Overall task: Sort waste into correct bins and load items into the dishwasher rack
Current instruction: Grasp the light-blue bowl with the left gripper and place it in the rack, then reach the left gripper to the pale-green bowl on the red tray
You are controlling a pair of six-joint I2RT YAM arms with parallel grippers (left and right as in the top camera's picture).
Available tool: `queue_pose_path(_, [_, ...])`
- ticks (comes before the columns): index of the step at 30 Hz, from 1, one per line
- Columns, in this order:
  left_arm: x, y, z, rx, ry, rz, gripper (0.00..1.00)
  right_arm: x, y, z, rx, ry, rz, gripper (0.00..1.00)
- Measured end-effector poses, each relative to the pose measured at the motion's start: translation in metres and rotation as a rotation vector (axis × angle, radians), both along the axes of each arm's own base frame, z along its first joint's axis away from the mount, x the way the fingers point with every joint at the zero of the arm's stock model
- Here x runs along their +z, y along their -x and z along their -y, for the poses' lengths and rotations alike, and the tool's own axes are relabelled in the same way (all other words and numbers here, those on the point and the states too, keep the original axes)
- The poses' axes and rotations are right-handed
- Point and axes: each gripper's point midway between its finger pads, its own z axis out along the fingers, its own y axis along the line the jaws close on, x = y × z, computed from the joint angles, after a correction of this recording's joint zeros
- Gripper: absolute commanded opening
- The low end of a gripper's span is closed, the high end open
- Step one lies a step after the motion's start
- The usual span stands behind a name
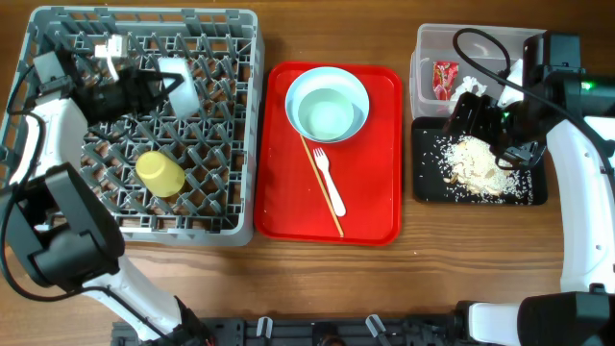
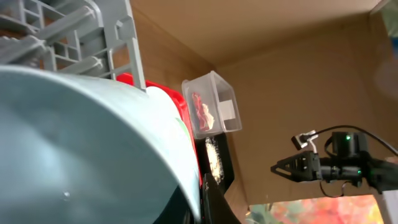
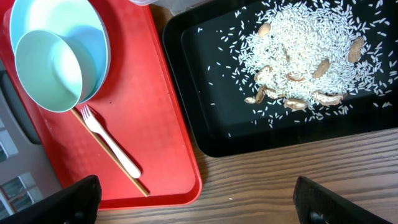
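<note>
A pale blue-green bowl (image 1: pixel 181 85) stands on edge in the back of the grey dishwasher rack (image 1: pixel 216 144), and my left gripper (image 1: pixel 154 86) is shut on its rim. That bowl (image 2: pixel 74 143) fills the lower left of the left wrist view. A yellow cup (image 1: pixel 159 173) lies in the rack. The second bowl (image 1: pixel 328 111) sits on a plate (image 3: pixel 96 28) on the red tray, beside the white fork (image 1: pixel 327 178). My right gripper (image 1: pixel 500 135) hangs open over the black tray (image 1: pixel 428 183), which holds the food scraps (image 1: pixel 476 163). The clear tub (image 1: pixel 423 58) holds the red wrapper (image 1: pixel 445 77) and napkin (image 1: pixel 473 83).
The red serving tray (image 1: pixel 370 211) lies between the rack and the bins. A thin wooden stick (image 1: pixel 322 187) lies on it next to the fork. In the right wrist view the tray's corner (image 3: pixel 186 186) and bare wooden table (image 3: pixel 280 180) lie below my open fingers.
</note>
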Motion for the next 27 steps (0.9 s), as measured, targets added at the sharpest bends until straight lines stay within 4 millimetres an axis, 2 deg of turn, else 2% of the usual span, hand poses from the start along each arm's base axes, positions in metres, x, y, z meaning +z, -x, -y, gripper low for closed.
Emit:
queue_pose_path(2, [-0.001, 0.001, -0.009, 0.020, 0.003, -0.007, 0.31, 0.000, 0.000, 0.000, 0.000, 0.000, 0.000, 1.00])
queue_pose_path(4, [-0.005, 0.003, -0.016, 0.043, -0.007, -0.037, 0.38, 0.000, 0.000, 0.000, 0.000, 0.000, 0.000, 1.00])
queue_pose_path(6, [-0.022, 0.009, -0.030, 0.101, -0.054, -0.146, 0.42, 0.000, 0.000, 0.000, 0.000, 0.000, 0.000, 1.00])
queue_pose_path(10, [-0.051, 0.020, -0.057, 0.189, -0.166, -0.283, 0.63, 0.000, 0.000, 0.000, 0.000, 0.000, -0.001, 1.00])
queue_pose_path(12, [-0.055, 0.024, -0.069, 0.222, -0.183, -0.311, 0.73, 0.000, 0.000, 0.000, 0.000, 0.000, -0.001, 1.00])
queue_pose_path(14, [-0.059, 0.029, -0.085, 0.260, -0.190, -0.336, 0.94, 0.000, 0.000, 0.000, 0.000, 0.000, -0.001, 1.00])
queue_pose_path(15, [-0.060, 0.032, -0.091, 0.272, -0.194, -0.342, 1.00, 0.000, 0.000, 0.000, 0.000, 0.000, 0.000, 1.00])
queue_pose_path(19, [-0.059, 0.040, -0.111, 0.325, -0.175, -0.362, 1.00, 0.000, 0.000, 0.000, 0.000, 0.000, -0.001, 0.99])
queue_pose_path(21, [-0.050, 0.039, -0.115, 0.337, -0.186, -0.333, 1.00, 0.000, 0.000, 0.000, 0.000, 0.000, -0.001, 1.00])
queue_pose_path(22, [-0.039, 0.037, -0.116, 0.344, -0.207, -0.290, 1.00, 0.000, 0.000, 0.000, 0.000, 0.000, -0.001, 1.00])
queue_pose_path(25, [0.009, 0.034, -0.111, 0.365, -0.273, -0.150, 1.00, 0.000, 0.001, 0.001, -0.002, 0.008, -0.004, 1.00])
queue_pose_path(27, [0.050, 0.029, -0.098, 0.371, -0.322, -0.062, 1.00, -0.001, 0.001, 0.005, -0.006, 0.027, -0.007, 1.00])
